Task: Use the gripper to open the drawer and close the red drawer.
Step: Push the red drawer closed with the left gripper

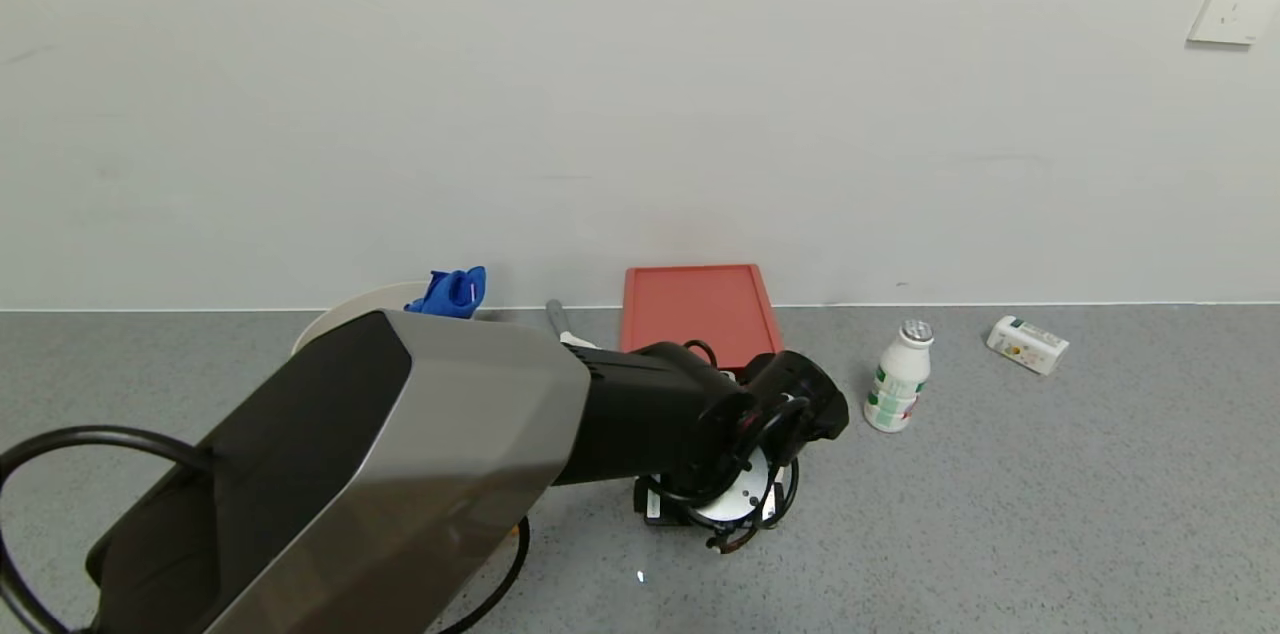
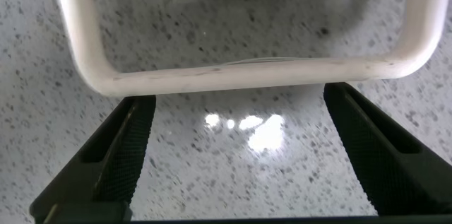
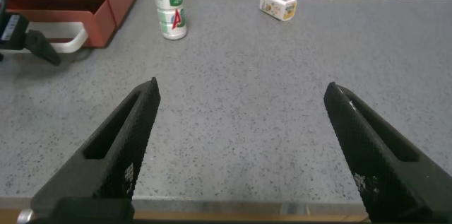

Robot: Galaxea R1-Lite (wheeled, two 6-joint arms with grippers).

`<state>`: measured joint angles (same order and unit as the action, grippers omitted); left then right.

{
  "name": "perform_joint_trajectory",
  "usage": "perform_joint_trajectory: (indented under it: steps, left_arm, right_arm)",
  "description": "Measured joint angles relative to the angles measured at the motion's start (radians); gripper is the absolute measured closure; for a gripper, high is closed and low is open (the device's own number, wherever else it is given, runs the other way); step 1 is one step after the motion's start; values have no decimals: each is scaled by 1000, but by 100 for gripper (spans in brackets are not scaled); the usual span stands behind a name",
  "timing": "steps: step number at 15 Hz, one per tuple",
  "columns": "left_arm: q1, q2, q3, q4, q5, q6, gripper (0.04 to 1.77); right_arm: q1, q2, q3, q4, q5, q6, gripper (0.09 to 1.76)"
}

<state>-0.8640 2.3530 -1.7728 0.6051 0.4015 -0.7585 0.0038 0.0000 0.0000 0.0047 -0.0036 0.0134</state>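
— Nearest to the lens?
— Two black ribbed fingers (image 2: 116, 157) of the left gripper (image 2: 240, 157), spread wide with nothing between them but speckled grey counter (image 2: 240, 174); just past the tips, the white loop handle (image 2: 247, 72) of the drawer (image 1: 698, 311), crossing in front of both fingers; cannot tell whether touching it or a hair apart.

— And from the head camera?
— Left gripper (image 1: 735, 504) low over the counter (image 1: 1050, 494), right in front of the salmon-red drawer, at the end of a thick black-and-silver arm (image 1: 400, 454) reaching in from the near left; looping black cables around the wrist; handle itself hidden behind the black wrist.

— Where does the drawer sit?
— Back against the white wall (image 1: 640, 94), about mid-counter; seen from the right wrist as a red box (image 3: 78, 1) with the front panel standing slightly proud of the casing and the white handle (image 3: 70, 39) sticking out toward the left gripper (image 3: 21, 37).

— Right arm?
— Parked off to the right; right gripper (image 3: 240, 146) hanging above bare counter (image 3: 240, 97), black fingers (image 3: 123, 143) wide apart and holding nothing.

— Anything else about?
— White bottle (image 1: 898, 376) with green label upright, near the drawer's right; small carton (image 1: 1027, 344) lying farther right near the wall; beige bowl (image 1: 350, 314) with a blue cloth (image 1: 452, 292) left of the drawer, partly behind the arm; wall socket (image 1: 1236, 0) up at the far right.
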Motion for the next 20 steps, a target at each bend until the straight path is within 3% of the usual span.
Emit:
perform_joint_trajectory:
  steps: [13, 20]
  left_arm:
    - [82, 62, -130, 0, 0, 144, 9]
    - [115, 87, -155, -13, -3, 186, 9]
  right_arm:
    - [-1, 0, 0, -1, 0, 0, 14]
    - [-1, 0, 0, 0, 0, 0, 14]
